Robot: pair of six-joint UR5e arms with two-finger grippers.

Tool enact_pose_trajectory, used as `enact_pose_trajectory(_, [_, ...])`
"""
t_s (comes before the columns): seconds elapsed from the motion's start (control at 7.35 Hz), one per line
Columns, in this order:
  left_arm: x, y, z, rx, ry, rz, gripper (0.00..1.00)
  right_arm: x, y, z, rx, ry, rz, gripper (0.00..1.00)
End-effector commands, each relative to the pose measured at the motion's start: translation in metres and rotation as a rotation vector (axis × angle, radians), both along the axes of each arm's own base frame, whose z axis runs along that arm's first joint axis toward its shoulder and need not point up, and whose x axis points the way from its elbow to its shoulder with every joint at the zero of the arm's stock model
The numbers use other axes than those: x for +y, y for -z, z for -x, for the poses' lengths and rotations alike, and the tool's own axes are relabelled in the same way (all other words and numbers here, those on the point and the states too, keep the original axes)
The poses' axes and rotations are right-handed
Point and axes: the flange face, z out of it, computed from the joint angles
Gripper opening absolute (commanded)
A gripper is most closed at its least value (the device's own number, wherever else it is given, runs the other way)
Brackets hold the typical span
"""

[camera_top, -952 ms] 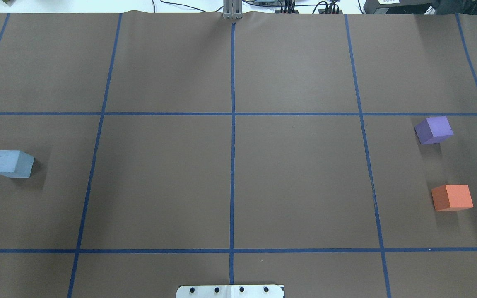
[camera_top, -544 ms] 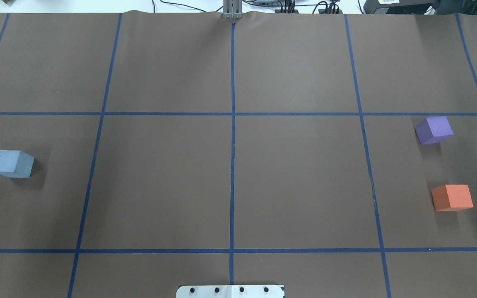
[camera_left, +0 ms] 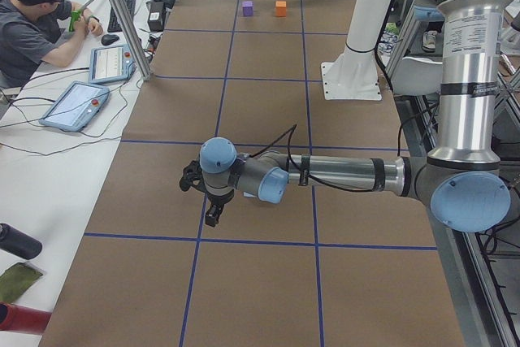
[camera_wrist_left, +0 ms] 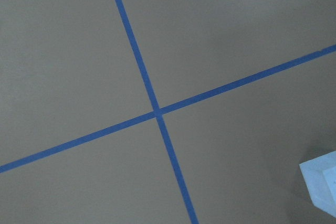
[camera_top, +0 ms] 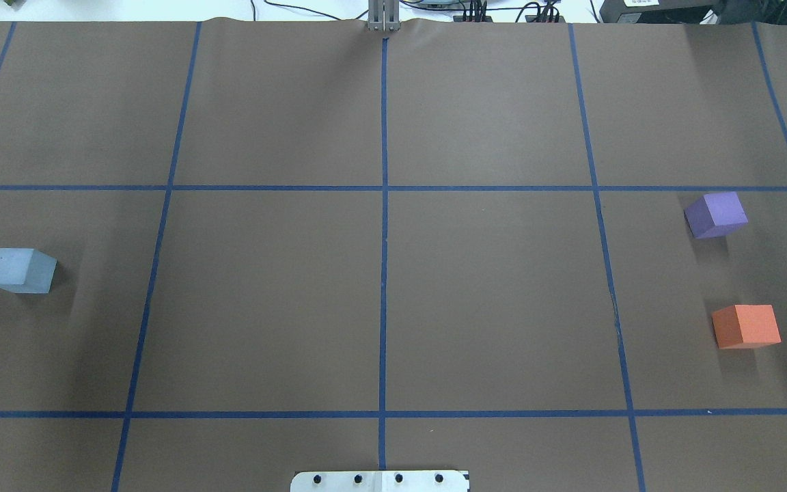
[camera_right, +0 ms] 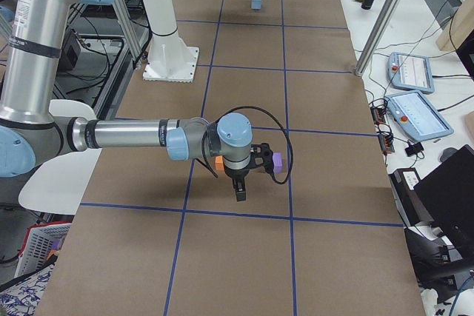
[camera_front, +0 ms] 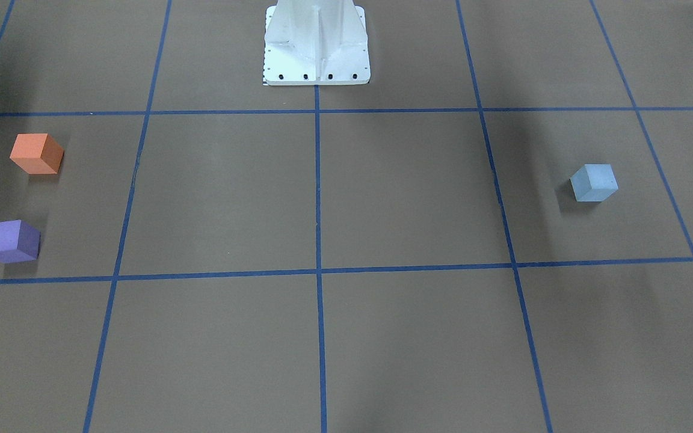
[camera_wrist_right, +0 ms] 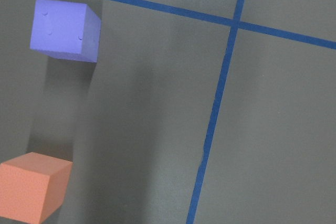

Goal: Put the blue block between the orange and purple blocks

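The pale blue block point(camera_top: 22, 270) rests on the brown mat at the table's left end; it also shows in the front view point(camera_front: 593, 182) and at the left wrist view's lower right edge point(camera_wrist_left: 323, 182). The purple block point(camera_top: 716, 214) and the orange block point(camera_top: 747, 326) sit apart at the right end, purple farther from the robot, and both show in the right wrist view point(camera_wrist_right: 65, 30) point(camera_wrist_right: 32, 187). My left gripper point(camera_left: 213, 217) hangs above the mat near the blue block. My right gripper point(camera_right: 239, 192) hangs near the purple and orange blocks. I cannot tell whether either is open or shut.
The white robot base point(camera_front: 316, 42) stands at the middle of the near edge. Blue tape lines point(camera_top: 383, 205) divide the mat. An operator point(camera_left: 32, 22), tablets point(camera_left: 77, 105) and a metal post point(camera_left: 122, 14) are beyond the far edge.
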Motion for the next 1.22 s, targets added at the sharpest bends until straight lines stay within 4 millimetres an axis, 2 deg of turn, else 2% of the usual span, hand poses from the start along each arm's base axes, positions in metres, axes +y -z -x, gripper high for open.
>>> enact_pose_trajectory(0.0, [0.007, 0.019, -0.082, 0.068, 0.067, 0.099, 1.0, 0.0, 0.0, 0.0, -0.002, 0.0, -0.001, 1.0])
enact_pose_trajectory(0.14, [0.015, 0.032, -0.115, 0.114, 0.122, 0.121, 1.0, 0.0, 0.0, 0.0, 0.0, 0.0, 0.0, 1.0])
enact_pose_trajectory(0.27, [0.024, 0.031, -0.142, 0.095, 0.118, 0.124, 1.0, 0.0, 0.0, 0.0, 0.0, 0.0, 0.0, 1.0])
enact_pose_trajectory(0.41, [0.029, 0.027, -0.155, 0.07, 0.106, 0.114, 1.0, 0.0, 0.0, 0.0, 0.0, 0.0, 0.0, 1.0])
enact_pose_trajectory(0.68, [0.043, 0.021, -0.168, 0.059, 0.083, 0.138, 1.0, 0.0, 0.0, 0.0, 0.0, 0.0, 0.0, 1.0])
enact_pose_trajectory(0.95, [0.057, 0.007, -0.17, 0.025, 0.085, 0.157, 1.0, 0.0, 0.0, 0.0, 0.0, 0.0, 0.0, 1.0])
enact_pose_trajectory(1.09, [0.063, 0.006, -0.189, 0.0, 0.107, 0.182, 1.0, 0.0, 0.0, 0.0, -0.002, 0.0, 0.0, 1.0])
